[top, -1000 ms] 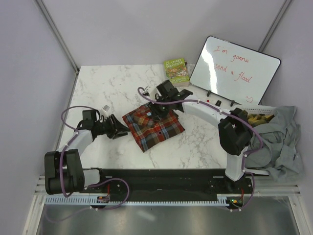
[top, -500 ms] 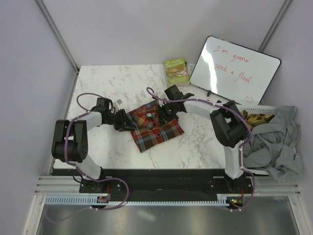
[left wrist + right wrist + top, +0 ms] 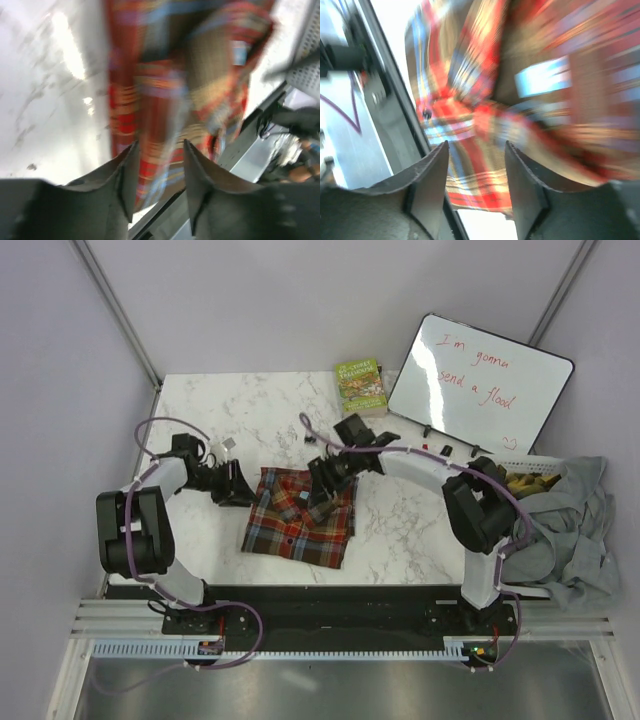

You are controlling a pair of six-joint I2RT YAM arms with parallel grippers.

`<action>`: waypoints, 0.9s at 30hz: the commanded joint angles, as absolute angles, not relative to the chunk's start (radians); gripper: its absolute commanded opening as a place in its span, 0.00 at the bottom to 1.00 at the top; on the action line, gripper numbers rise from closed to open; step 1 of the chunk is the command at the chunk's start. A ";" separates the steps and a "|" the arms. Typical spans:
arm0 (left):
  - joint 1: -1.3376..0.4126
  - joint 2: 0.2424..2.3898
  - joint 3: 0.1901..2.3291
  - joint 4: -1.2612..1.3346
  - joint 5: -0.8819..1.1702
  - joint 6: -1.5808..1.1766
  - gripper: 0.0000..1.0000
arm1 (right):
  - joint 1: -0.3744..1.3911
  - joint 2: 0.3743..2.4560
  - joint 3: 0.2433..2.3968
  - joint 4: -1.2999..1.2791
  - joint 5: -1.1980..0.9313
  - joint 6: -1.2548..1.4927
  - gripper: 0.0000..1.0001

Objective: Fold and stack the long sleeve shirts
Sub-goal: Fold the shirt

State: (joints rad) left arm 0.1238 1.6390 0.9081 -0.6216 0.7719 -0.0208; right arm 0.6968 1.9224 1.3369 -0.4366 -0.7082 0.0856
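Note:
One long sleeve shirt point(image 3: 295, 525), plaid in red-orange, brown and blue, lies folded flat on the marble table point(image 3: 220, 410), left of centre. My left gripper point(image 3: 238, 487) sits low at the shirt's upper left edge. In the left wrist view its jaws point(image 3: 160, 145) stand apart, with blurred plaid cloth point(image 3: 150, 90) beyond the tips and nothing pinched. My right gripper point(image 3: 322, 498) hovers over the shirt's upper middle. Its jaws point(image 3: 476, 145) are apart too, the blurred plaid point(image 3: 520, 75) lying below them.
A green book point(image 3: 361, 386) and a leaning whiteboard point(image 3: 478, 380) stand at the back right. A white basket point(image 3: 530, 465) and a heap of grey cloth point(image 3: 570, 525) fill the right edge.
The shirt has swung from a slanted lie to a squarer one, nearer the front left. My right jaws have widened and let go of the cloth. The left gripper has drawn back slightly left.

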 commanded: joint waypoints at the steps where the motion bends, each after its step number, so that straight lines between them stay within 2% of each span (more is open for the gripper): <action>1: 0.103 1.531 1.110 -0.776 0.966 0.377 0.56 | 0.497 1.893 1.529 -0.433 -0.762 0.061 0.57; 2: 0.062 1.528 1.135 -0.791 0.968 0.534 0.58 | 0.480 1.911 1.554 -0.436 -0.741 0.040 0.57; 4: 0.014 1.514 1.169 -0.793 0.982 0.665 0.62 | 0.451 1.989 1.620 -0.437 -0.723 0.019 0.55; 6: -0.093 1.520 1.181 -0.787 0.927 0.874 0.62 | 0.443 2.048 1.678 -0.445 -0.712 0.008 0.53; 8: -0.177 1.572 1.210 -0.775 0.894 1.013 0.60 | 0.442 2.124 1.712 -0.445 -0.716 0.008 0.51; 13: -0.230 1.712 1.348 -0.776 0.887 1.214 0.56 | 0.443 2.224 1.779 -0.391 -0.709 0.011 0.53; 21: -0.316 1.835 1.411 -0.767 0.816 1.351 0.55 | 0.454 2.284 1.783 -0.362 -0.762 0.035 0.52; 27: -0.364 1.864 1.398 -0.773 0.772 1.382 0.55 | 0.483 2.310 1.761 -0.350 -0.781 0.032 0.44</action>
